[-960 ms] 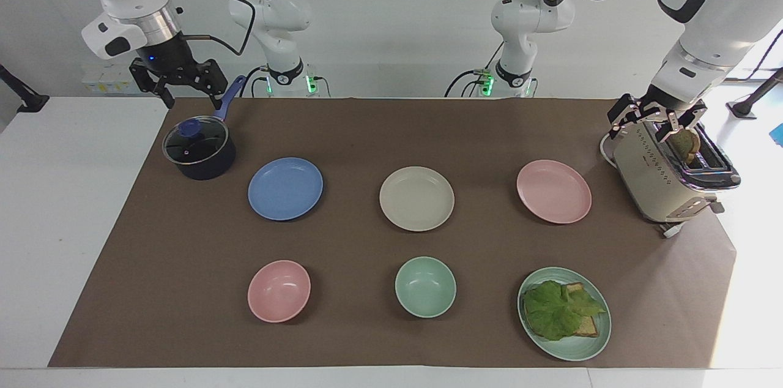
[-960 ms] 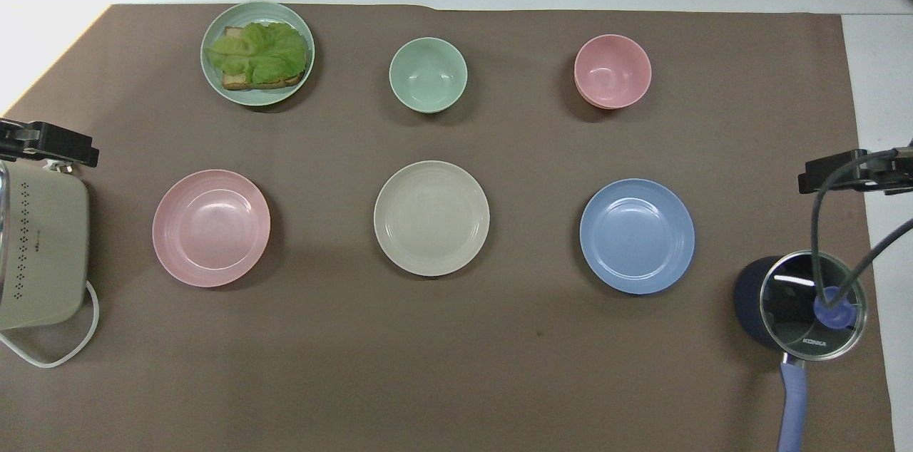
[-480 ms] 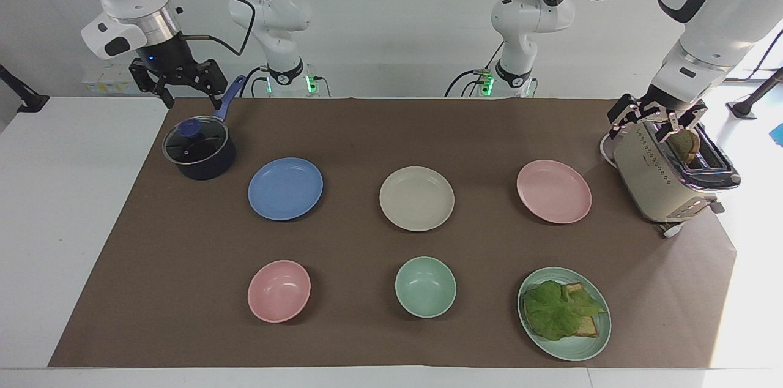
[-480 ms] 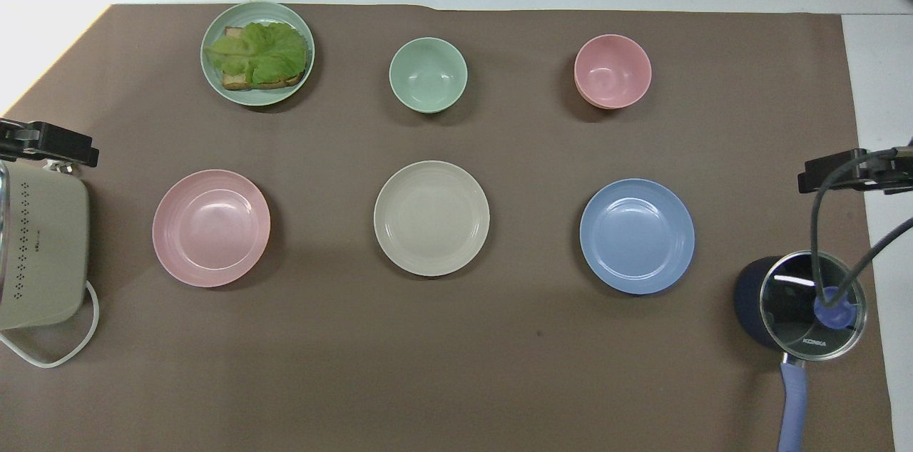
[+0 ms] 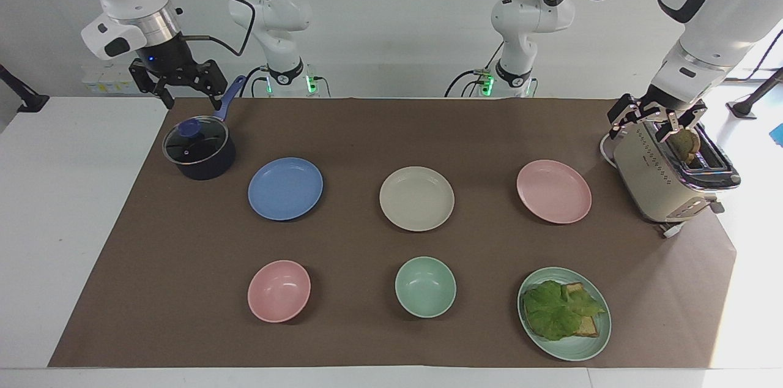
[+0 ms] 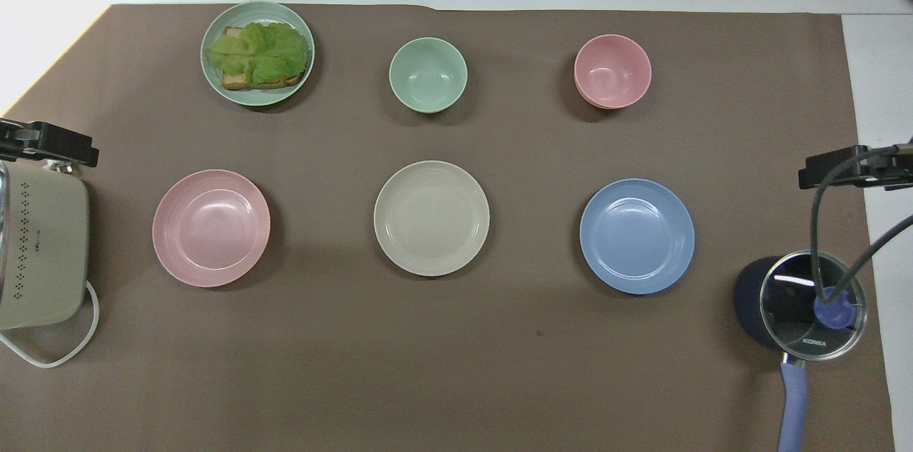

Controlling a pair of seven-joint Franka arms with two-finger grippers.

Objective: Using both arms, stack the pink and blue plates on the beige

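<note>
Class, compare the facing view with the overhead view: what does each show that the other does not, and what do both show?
Only the facing view shows much of the two arms, the open right gripper in the air by the saucepan, the open left gripper over the toaster, and bread in the toaster's slot.

Only the overhead view shows much of the toaster's cord.

Both show the blue plate, beige plate and pink plate lying apart in one row, unstacked, with the two bowls and the lettuce plate farther from the robots.
</note>
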